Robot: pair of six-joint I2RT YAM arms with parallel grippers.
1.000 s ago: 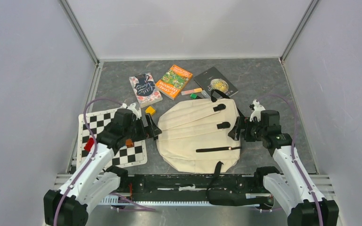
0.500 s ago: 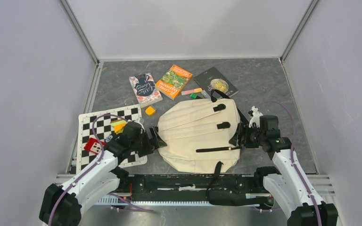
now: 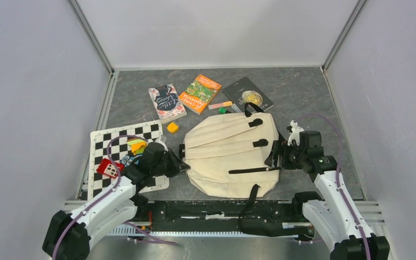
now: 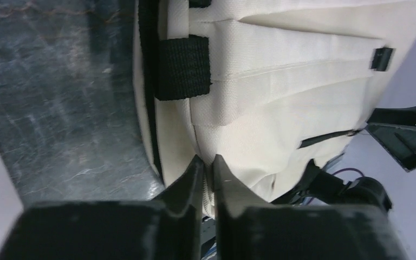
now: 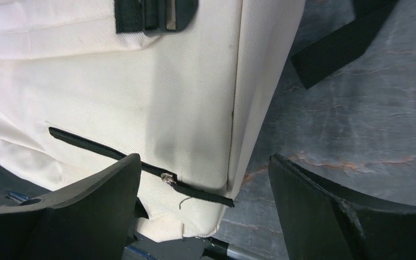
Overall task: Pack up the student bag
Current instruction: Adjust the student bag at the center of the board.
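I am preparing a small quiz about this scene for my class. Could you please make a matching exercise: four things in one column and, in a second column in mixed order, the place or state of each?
Things:
1. left gripper
2. right gripper
3. orange book
4. checkered mat

Places or states:
A. lies flat, left of the student bag
B. jaws wide apart at the bag's right edge
C. far from the arms, right of the flower-patterned book
D. closed on the bag's left edge

Pairs: 1-D, 2-B, 3-C, 4-A

The student bag (image 3: 227, 154) is cream; the mat (image 3: 108, 142) is black-and-white checkered.
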